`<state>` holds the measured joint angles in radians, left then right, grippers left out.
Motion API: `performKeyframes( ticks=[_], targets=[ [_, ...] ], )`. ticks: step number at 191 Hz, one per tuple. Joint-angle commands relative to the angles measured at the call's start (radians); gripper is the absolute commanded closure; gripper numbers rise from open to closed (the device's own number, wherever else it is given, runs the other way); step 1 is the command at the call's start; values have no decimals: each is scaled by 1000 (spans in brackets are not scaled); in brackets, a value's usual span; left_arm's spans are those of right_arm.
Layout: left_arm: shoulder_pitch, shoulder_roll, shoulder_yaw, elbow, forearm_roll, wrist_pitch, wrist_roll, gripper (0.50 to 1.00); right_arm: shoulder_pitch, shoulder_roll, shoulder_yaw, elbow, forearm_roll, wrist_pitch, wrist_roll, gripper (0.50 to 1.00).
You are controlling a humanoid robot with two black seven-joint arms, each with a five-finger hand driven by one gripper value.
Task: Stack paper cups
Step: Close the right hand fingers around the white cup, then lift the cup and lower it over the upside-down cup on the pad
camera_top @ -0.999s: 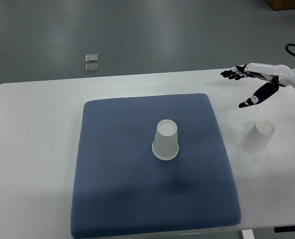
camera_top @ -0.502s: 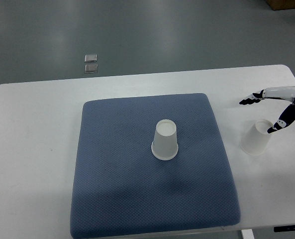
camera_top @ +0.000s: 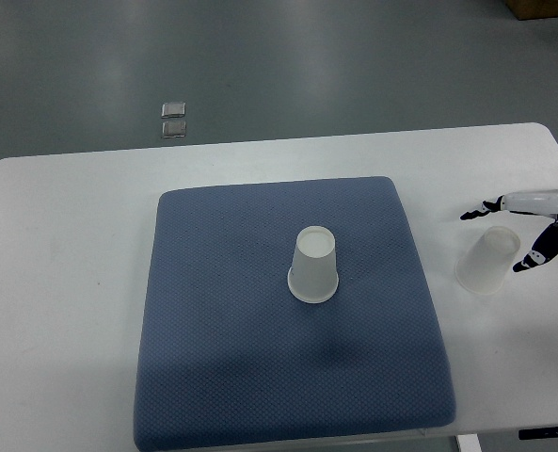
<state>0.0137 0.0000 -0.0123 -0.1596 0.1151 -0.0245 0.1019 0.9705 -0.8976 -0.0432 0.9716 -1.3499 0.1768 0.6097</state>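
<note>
A white table [camera_top: 71, 245] is seen from above, with a blue mat [camera_top: 222, 377] laid across its middle. At the mat's centre an inverted paper cup [camera_top: 313, 266] stands on its rim, base uppermost, so its long axis is roughly vertical. A second cup [camera_top: 487, 259] is placed on the bare table to the right of the mat, likewise inverted, its base leaning slightly toward the far right. From the right edge the right hand [camera_top: 523, 231] is brought in; its dark fingers are spread apart, with one fingertip [camera_top: 469, 215] at the far side of the second cup and the thumb at its right side. Nothing is yet clamped. Compared with a second ago, the hand has been lowered from the far side of the table to bracket this cup, which suggests a grasp is being prepared before stacking. The left hand is not shown.
</note>
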Motion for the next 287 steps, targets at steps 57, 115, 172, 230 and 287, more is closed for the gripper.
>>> performKeyframes(
  ticks=[57,115,172,230,287],
  targets=[
    [0,0,0,0,0,0,-1,500,-39,57,-7,-56,-11,-54,-10,599],
    [0,0,0,0,0,1,-1,500,-55,69,-12,-59,-43,-94,-30,762],
    [0,0,0,0,0,0,-1,500,-64,69,-17,-59,-64,-117,-30,791],
    [0,0,0,0,0,0,-1,500,-55,66,-12,-56,-57,-119,-19,877],
    [0,0,0,0,0,0,-1,500,13,51,5,-44,-40,-109,-10,863]
  ],
)
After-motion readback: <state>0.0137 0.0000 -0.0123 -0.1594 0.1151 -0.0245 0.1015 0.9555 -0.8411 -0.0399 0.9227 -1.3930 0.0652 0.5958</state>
